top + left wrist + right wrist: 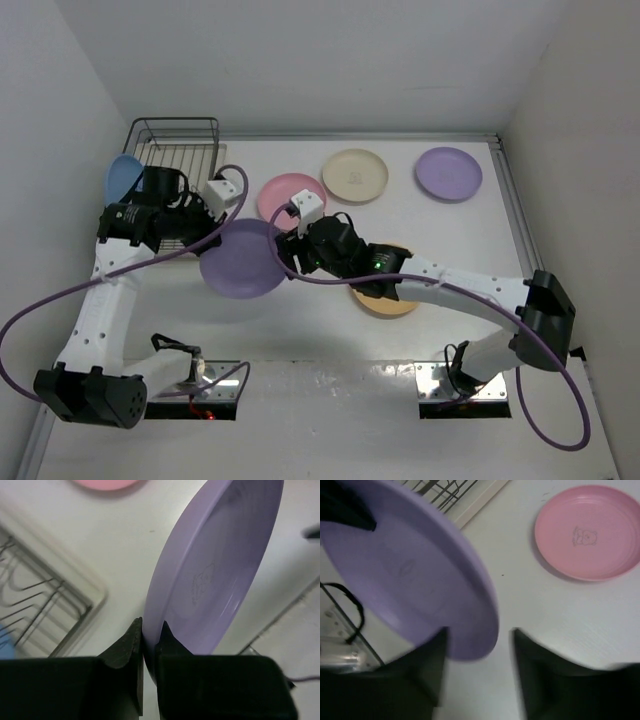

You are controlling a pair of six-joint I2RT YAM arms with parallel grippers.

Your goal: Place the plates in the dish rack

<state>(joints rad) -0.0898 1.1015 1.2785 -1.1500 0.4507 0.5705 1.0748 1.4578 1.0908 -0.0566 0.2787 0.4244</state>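
Note:
My left gripper (148,636) is shut on the rim of a purple plate (243,259), held tilted above the table just right of the dish rack (178,150); the plate also shows in the left wrist view (215,570). My right gripper (479,642) is open, its jaws apart on either side of the plate's near edge (415,580), not gripping it. A blue plate (122,178) stands at the rack's left side. Pink (290,196), cream (355,175) and a second purple plate (448,173) lie flat on the table. A yellow-orange plate (388,300) lies under my right arm.
The rack's beige tray (75,587) lies at the left of the left wrist view. White walls close in the back and both sides. A purple cable (60,300) loops off the left arm.

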